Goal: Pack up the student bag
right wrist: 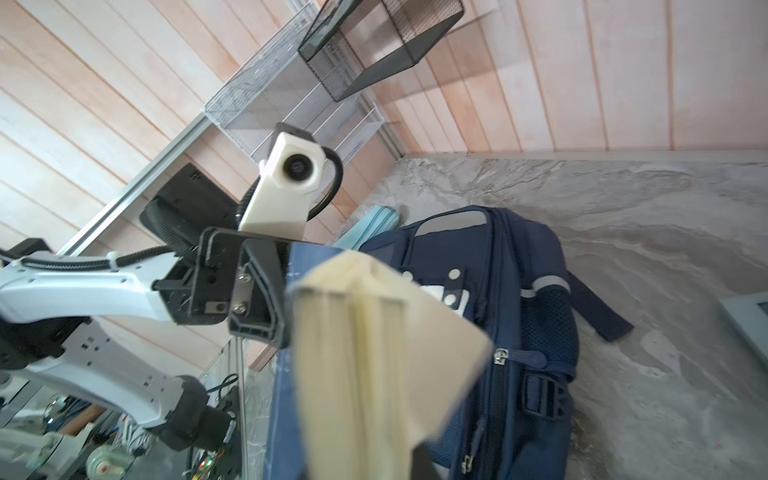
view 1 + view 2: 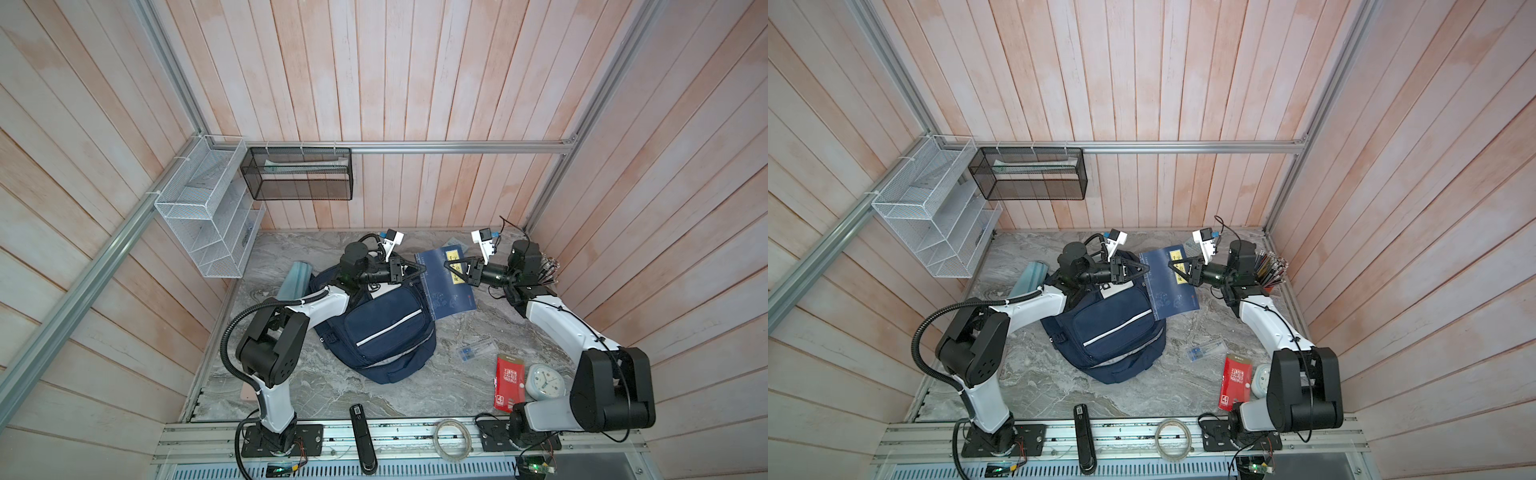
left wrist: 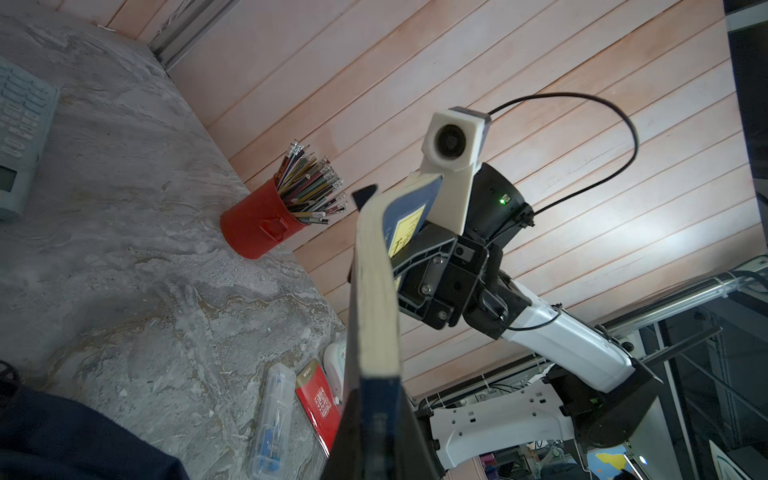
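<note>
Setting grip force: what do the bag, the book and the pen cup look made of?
Bag: woven navy fabric, matte; seams, mesh pocket and creases show. Book: paper, with cream page edges and a smooth navy cover that bends. Pen cup: red and smooth, probably painted metal or plastic.

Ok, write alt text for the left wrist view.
A navy book with a yellow label, seen edge-on, is gripped by the left gripper in the foreground and the right gripper at its far side. Behind, a red pencil cup sits on the marble table.
</note>
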